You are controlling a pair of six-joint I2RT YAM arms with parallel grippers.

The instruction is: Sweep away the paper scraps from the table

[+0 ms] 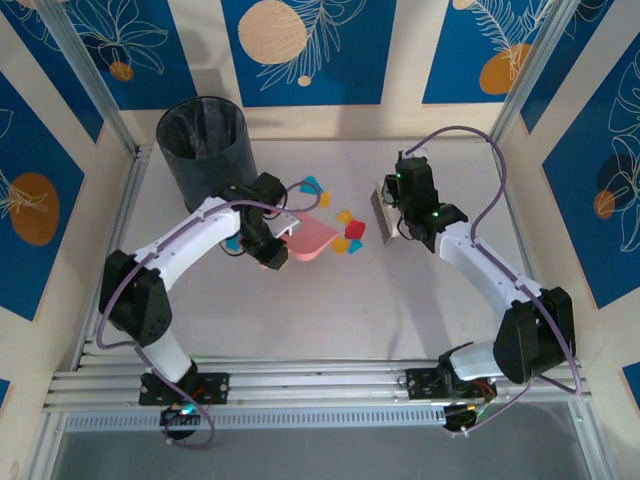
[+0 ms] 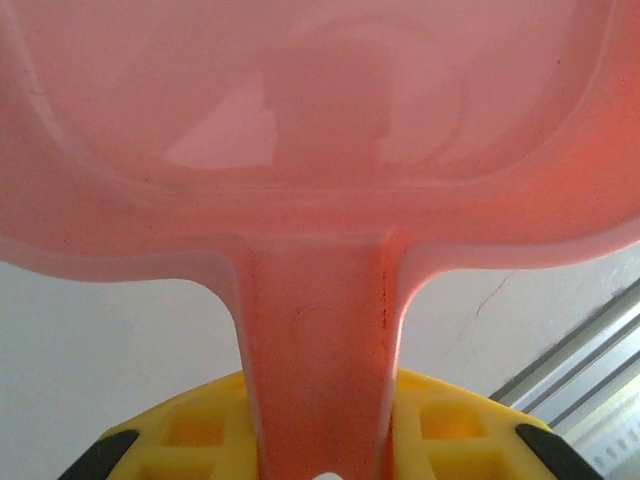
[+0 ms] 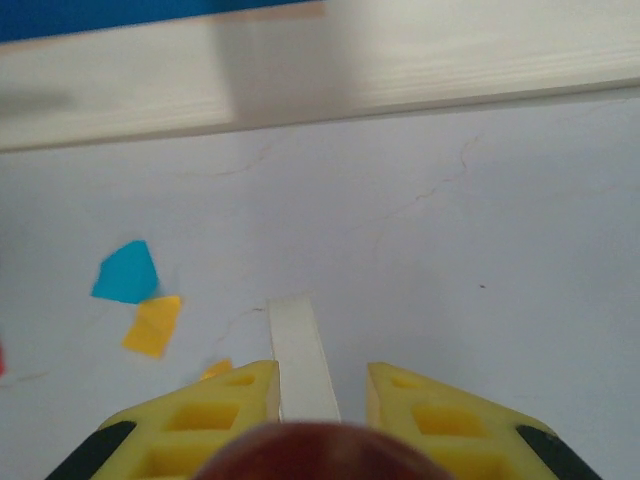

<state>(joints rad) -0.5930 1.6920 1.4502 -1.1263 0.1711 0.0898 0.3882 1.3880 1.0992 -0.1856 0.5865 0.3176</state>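
A loose cluster of paper scraps in red, yellow and cyan lies mid-table, with a cyan scrap farther back. My left gripper is shut on the handle of a pink dustpan, whose mouth faces the scraps from their left. My right gripper is shut on a white brush, bristles toward the scraps from the right. In the right wrist view the brush's white strip runs between the fingers, beside a cyan scrap and a yellow scrap.
A black bin stands at the back left, just behind the left arm. Aluminium rails edge the table at the front and sides, and blue floral panels wall it in. One cyan scrap lies under the left arm.
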